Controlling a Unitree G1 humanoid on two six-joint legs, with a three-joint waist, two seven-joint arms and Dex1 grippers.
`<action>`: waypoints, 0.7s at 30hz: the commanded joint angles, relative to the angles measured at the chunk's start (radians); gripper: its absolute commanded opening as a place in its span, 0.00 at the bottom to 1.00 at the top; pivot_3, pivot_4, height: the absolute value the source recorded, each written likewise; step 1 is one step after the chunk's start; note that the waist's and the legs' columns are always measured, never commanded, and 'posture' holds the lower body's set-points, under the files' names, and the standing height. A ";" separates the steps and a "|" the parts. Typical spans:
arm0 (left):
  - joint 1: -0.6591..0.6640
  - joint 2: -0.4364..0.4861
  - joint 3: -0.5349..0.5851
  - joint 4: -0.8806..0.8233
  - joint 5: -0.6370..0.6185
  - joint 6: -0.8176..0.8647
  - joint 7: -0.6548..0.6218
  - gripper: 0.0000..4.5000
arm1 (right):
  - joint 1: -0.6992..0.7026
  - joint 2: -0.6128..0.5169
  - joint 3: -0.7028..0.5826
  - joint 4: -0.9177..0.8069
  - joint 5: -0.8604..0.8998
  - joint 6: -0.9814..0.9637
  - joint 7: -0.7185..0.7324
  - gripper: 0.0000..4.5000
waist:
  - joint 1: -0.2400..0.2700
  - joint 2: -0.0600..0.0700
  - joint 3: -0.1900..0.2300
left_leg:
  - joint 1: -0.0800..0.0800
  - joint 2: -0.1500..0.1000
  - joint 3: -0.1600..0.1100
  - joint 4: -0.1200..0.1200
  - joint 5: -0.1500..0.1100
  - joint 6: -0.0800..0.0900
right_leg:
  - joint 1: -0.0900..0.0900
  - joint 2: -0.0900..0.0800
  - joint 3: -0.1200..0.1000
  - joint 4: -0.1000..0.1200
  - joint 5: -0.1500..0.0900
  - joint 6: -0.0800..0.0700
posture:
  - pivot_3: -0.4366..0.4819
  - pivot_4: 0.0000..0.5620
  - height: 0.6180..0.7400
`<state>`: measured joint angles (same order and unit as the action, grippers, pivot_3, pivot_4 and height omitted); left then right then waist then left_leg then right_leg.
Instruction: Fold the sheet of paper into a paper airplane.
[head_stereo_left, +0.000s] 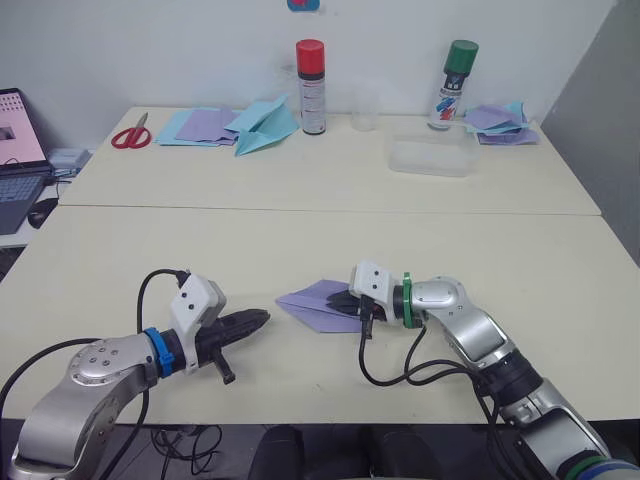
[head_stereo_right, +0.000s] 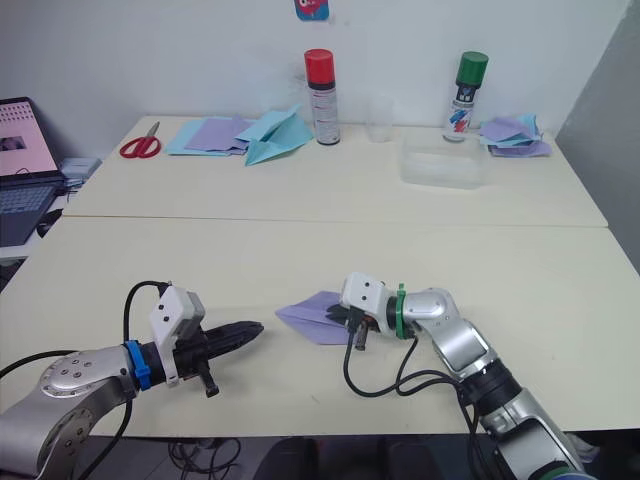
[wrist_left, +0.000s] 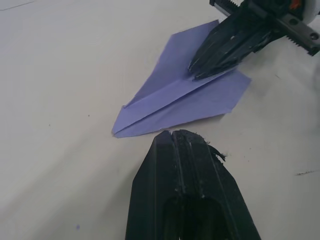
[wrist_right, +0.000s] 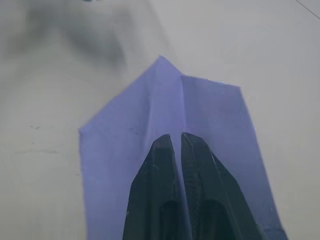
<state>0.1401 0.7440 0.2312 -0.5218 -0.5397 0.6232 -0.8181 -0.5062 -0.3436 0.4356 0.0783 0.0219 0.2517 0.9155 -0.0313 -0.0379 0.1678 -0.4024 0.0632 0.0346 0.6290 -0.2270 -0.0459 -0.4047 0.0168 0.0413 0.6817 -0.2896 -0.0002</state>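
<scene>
Resting on the paper airplane (head_stereo_left: 318, 305) at its centre crease with the right gripper (head_stereo_left: 350, 301), fingers nearly shut with a small gap between the tips, as seen clearly from the right wrist. Lying flat on the near desk (head_stereo_left: 300, 250) between the two arms, lavender dart shape, nose pointing toward the robot's left. Hovering just beside that nose with the left gripper (head_stereo_left: 258, 319), fingers pressed together and holding nothing, tips close to the paper but not touching it.

Sitting well apart on the far desk: red scissors (head_stereo_left: 131, 135), a pile of purple and blue sheets (head_stereo_left: 197, 126) with a light-blue paper airplane (head_stereo_left: 264, 125) on its edge, a red-capped spray can (head_stereo_left: 311, 87), a green-capped spray can (head_stereo_left: 453, 84), a clear plastic tray (head_stereo_left: 432, 155), and another heap of sheets (head_stereo_left: 500, 122) at the far right. Peeking in at the left edge, a laptop (head_stereo_left: 20, 150).
</scene>
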 joint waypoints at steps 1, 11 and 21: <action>-0.012 0.020 0.039 -0.034 -0.028 0.001 -0.003 0.00 | -0.026 0.006 0.005 -0.001 -0.004 -0.031 0.022 0.07 | 0.000 0.000 0.000 | 0.000 0.000 0.000 0.000 0.000 0.000 | 0.000 0.000 0.000 0.000 0.001 -0.001 | 0.48 0.27 1.00; 0.000 0.047 0.090 -0.053 -0.054 0.001 -0.010 0.00 | -0.006 -0.026 0.006 -0.112 0.009 -0.012 0.070 0.43 | 0.000 0.000 0.000 | 0.000 0.000 0.000 0.000 0.000 0.000 | 0.000 0.000 0.000 0.000 0.001 -0.002 | 0.48 0.27 1.00; 0.037 0.076 0.115 -0.098 -0.076 0.003 -0.028 0.00 | 0.026 -0.007 0.034 -0.075 -0.107 -0.030 -0.049 0.66 | 0.000 0.000 0.000 | 0.000 0.000 0.000 0.000 0.000 0.000 | 0.000 0.000 0.000 0.001 0.001 -0.002 | 0.48 0.27 1.00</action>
<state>0.1758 0.8078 0.3160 -0.5884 -0.5950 0.6290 -0.8417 -0.4600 -0.3619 0.4745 0.0014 -0.0638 0.2356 0.9012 -0.0313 -0.0379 0.1678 -0.4020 0.0632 0.0347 0.6292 -0.2270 -0.0459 -0.4048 0.0170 0.0414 0.6824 -0.2885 -0.0020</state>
